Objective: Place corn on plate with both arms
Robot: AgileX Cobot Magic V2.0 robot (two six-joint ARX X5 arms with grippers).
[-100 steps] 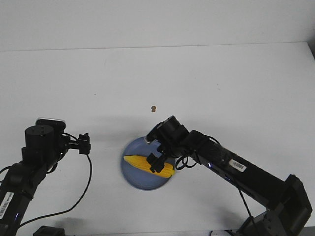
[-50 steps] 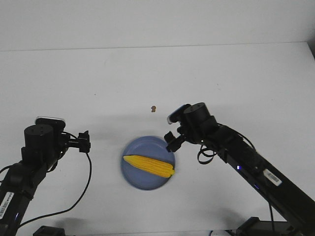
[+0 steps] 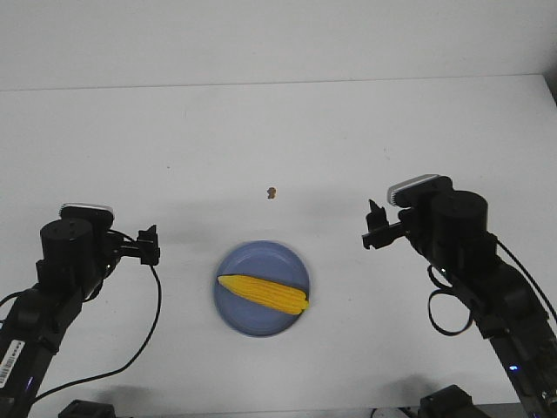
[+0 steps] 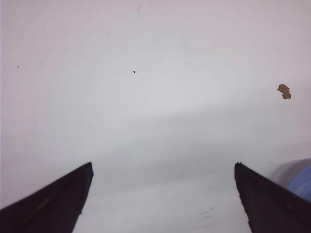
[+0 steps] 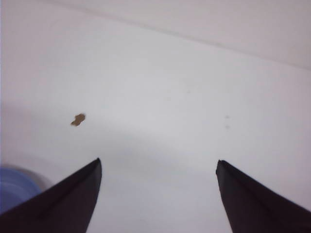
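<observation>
Left gripper [image 3: 150,246]: held over the white table [image 3: 278,139] left of the plate [image 3: 261,288], jaws spread wide, holding nothing. Centre: periwinkle plate carrying the corn [image 3: 264,294], laid across it with its tip toward the left; a small brown speck [image 3: 271,192] lies on bare table beyond it, apart from the rim. Right gripper [image 3: 375,230]: held right of the plate, jaws likewise wide apart and empty, nothing between either gripper and the plate.
</observation>
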